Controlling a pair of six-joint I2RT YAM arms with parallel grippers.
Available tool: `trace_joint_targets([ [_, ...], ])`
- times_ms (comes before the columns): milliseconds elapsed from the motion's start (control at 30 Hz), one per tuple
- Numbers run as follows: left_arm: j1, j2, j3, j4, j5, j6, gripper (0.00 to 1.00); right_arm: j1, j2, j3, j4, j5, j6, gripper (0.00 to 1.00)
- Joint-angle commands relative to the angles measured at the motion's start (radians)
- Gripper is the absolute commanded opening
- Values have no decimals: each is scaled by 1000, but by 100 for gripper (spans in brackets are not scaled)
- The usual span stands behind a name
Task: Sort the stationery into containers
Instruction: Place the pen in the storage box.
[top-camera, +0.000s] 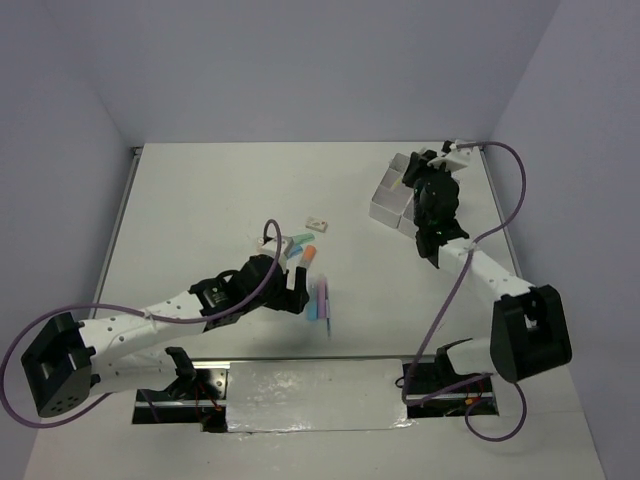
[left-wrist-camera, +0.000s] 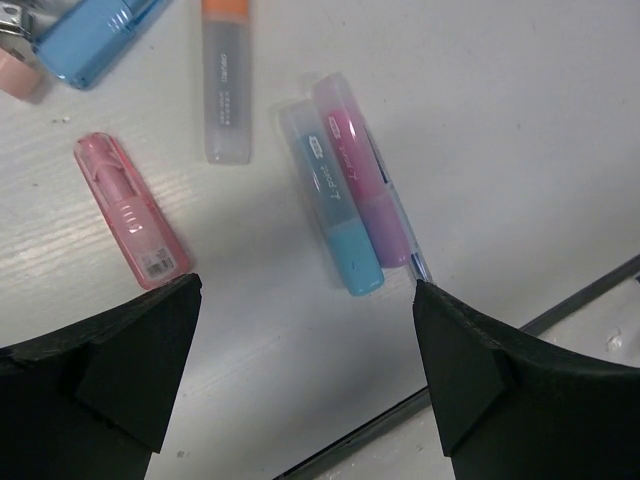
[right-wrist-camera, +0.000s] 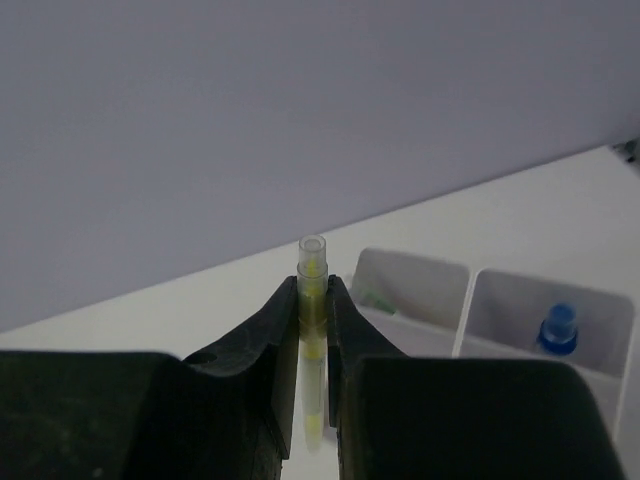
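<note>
My left gripper (top-camera: 297, 287) is open and empty, low over a loose group of stationery. Its wrist view shows the gripper (left-wrist-camera: 305, 290) just short of a blue marker (left-wrist-camera: 332, 205) and a pink-purple marker (left-wrist-camera: 360, 165) lying side by side, with a thin pen (left-wrist-camera: 414, 262) beside them. A pink item (left-wrist-camera: 130, 212) and an orange-capped marker (left-wrist-camera: 226, 85) lie nearby. My right gripper (right-wrist-camera: 313, 285) is shut on a thin yellow pen (right-wrist-camera: 313, 262), held upright beside the white divided tray (right-wrist-camera: 460, 305). In the top view this gripper (top-camera: 425, 178) hangs over the tray (top-camera: 388, 203).
A blue-capped item (right-wrist-camera: 558, 328) sits in one tray compartment and a green item (right-wrist-camera: 375, 297) in another. A blue item (left-wrist-camera: 95, 35) lies at the far left of the group. A small white piece (top-camera: 318, 220) and a green item (top-camera: 298, 240) lie mid-table. The table's near edge (left-wrist-camera: 560, 310) is close to the markers.
</note>
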Motion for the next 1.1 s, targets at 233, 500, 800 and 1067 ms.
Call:
trace_joint_targets([
  [233, -19, 11, -11, 139, 137, 39, 99, -98, 339, 222, 393, 21, -377, 0],
  [500, -39, 46, -5, 139, 165, 73, 99, -129, 467, 344, 357, -16, -403, 0],
  [800, -39, 13, 20, 95, 134, 78, 99, -134, 510, 296, 358, -33, -347, 7],
  [1067, -39, -12, 64, -32, 50, 27, 99, -134, 490, 271, 289, -100, -313, 69],
])
